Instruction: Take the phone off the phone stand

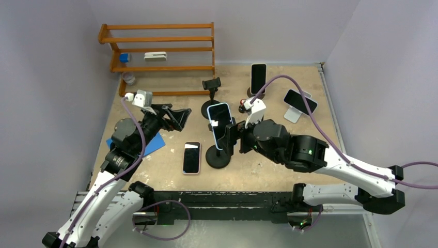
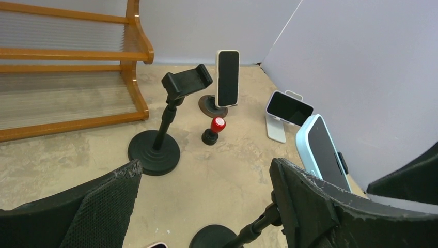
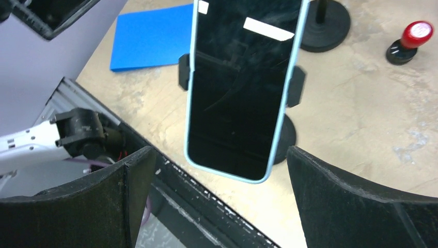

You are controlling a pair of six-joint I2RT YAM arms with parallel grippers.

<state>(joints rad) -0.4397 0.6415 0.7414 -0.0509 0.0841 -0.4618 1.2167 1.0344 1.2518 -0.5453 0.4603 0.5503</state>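
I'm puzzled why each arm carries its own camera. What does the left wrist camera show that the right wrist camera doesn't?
Only the left wrist view: the wooden rack, an upright phone at the back, and another phone leaning on a white stand. Only the right wrist view: the blue pad. Both: the light-blue phone clamped in its black stand, and the red-capped knob.

Probably a robotics lab: blank walls (image 1: 46, 77) box in a scuffed surface (image 1: 248, 175), with two cabled arms (image 1: 335, 165) bolted on a rail (image 1: 217, 199).
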